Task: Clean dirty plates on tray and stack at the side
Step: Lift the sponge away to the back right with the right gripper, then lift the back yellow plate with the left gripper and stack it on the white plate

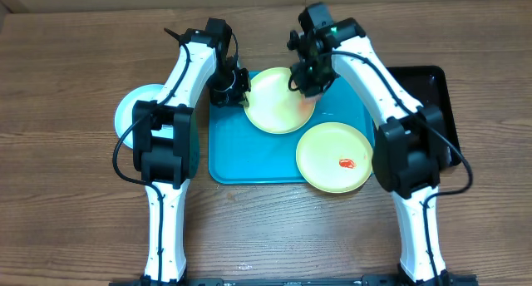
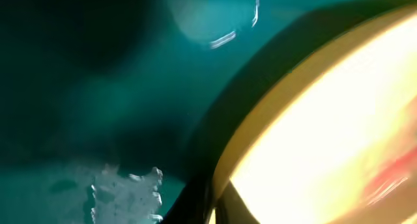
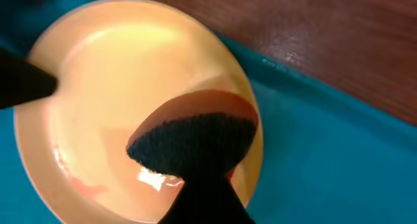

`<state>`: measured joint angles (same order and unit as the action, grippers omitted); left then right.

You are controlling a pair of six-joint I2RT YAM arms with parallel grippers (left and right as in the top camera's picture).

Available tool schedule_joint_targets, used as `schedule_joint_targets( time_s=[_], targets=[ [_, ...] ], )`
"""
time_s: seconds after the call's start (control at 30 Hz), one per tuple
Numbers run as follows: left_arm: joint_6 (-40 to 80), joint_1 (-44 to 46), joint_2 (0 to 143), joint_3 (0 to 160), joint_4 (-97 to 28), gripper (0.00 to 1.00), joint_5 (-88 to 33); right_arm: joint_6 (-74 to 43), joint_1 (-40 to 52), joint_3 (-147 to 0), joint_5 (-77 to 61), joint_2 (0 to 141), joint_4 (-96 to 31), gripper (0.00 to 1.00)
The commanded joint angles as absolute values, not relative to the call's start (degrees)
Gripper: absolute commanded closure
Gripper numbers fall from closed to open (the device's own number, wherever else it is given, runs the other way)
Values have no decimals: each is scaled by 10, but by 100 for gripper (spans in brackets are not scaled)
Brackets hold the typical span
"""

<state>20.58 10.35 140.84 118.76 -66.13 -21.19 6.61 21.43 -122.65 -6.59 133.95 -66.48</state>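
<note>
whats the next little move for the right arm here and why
Probably sweep the dark pad sideways across the far plate: the right gripper holds it above there, a pinkish film shows beside the pad, and the left gripper sits shut on the rim, steadying it. The near plate has its red smear untouched.

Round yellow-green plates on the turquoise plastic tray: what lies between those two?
Only a narrow bare strip of the turquoise tray, seen in the overhead view.

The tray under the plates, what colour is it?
The tray is turquoise blue, clearest in the overhead view.
</note>
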Motion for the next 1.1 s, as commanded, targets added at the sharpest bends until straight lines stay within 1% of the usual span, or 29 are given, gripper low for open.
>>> schedule_joint_targets(
  time_s=[0.0, 0.03, 0.1, 0.17, 0.2, 0.27, 0.3, 0.47, 0.6, 0.8, 1.07],
  targets=[
    [201, 102, 1426, 1185, -657, 82, -176, 45, 214, -1228, -52, 1300, -658, 96],
    [200, 106, 1426, 1181, -658, 78, -165, 43, 211, -1228, -52, 1298, -659, 96],
    [195, 112, 1426, 1173, -655, 77, -161, 42, 204, -1228, -57, 1296, -662, 96],
    [195, 117, 1426, 1166, -648, 80, -161, 42, 197, -1228, -76, 1295, -663, 96],
    [195, 119, 1426, 1164, -644, 84, -161, 42, 193, -1228, -91, 1295, -663, 96],
    [195, 122, 1426, 1164, -640, 94, -161, 42, 178, -1228, -131, 1291, -663, 96],
    [195, 124, 1426, 1164, -636, 96, -161, 40, 169, -1228, -149, 1288, -663, 96],
    [194, 124, 1426, 1165, -636, 96, -161, 27, 114, -1228, -208, 1262, -669, 96],
    [173, 121, 1417, 1195, -678, 96, -142, 27, 76, -1228, -221, 1238, -677, 96],
    [173, 124, 1346, 1206, -701, 96, -29, 12, 37, -1228, -222, 1233, -685, 96],
    [176, 140, 1256, 1206, -705, 96, 146, 12, 20, -1228, -197, 1233, -692, 96]
  ],
)
